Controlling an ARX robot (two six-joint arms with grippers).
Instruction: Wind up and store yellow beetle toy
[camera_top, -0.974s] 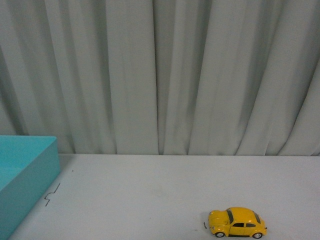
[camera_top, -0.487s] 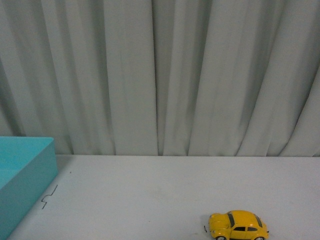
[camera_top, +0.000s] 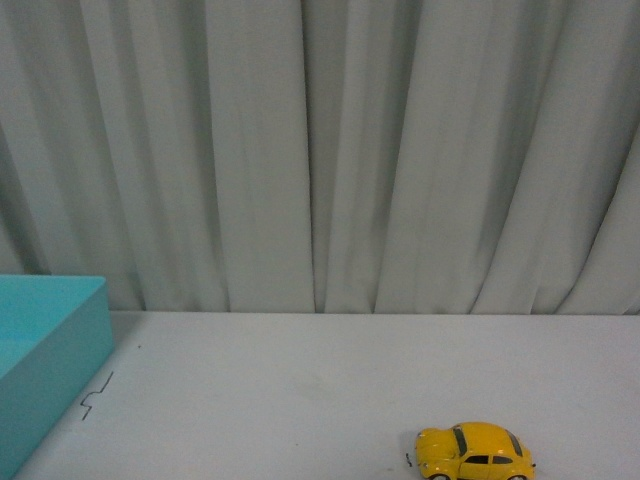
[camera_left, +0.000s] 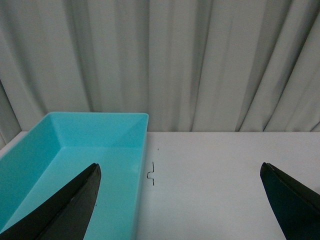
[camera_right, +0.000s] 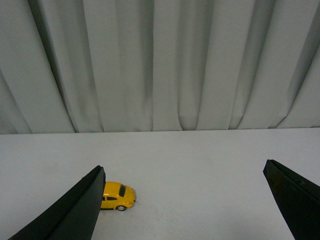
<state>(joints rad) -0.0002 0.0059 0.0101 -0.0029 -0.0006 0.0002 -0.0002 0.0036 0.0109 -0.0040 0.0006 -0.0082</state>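
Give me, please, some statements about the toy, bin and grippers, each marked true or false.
The yellow beetle toy stands upright on the white table. True.
The toy lies inside the turquoise bin. False: it sits on the table, well right of the bin.
The left gripper has its fingers spread, holding nothing. True.
The right gripper is shut on the toy. False: its fingers are open; the toy rests on the table.

Wheels of the yellow beetle toy (camera_top: 474, 450) partly beyond front view's edge
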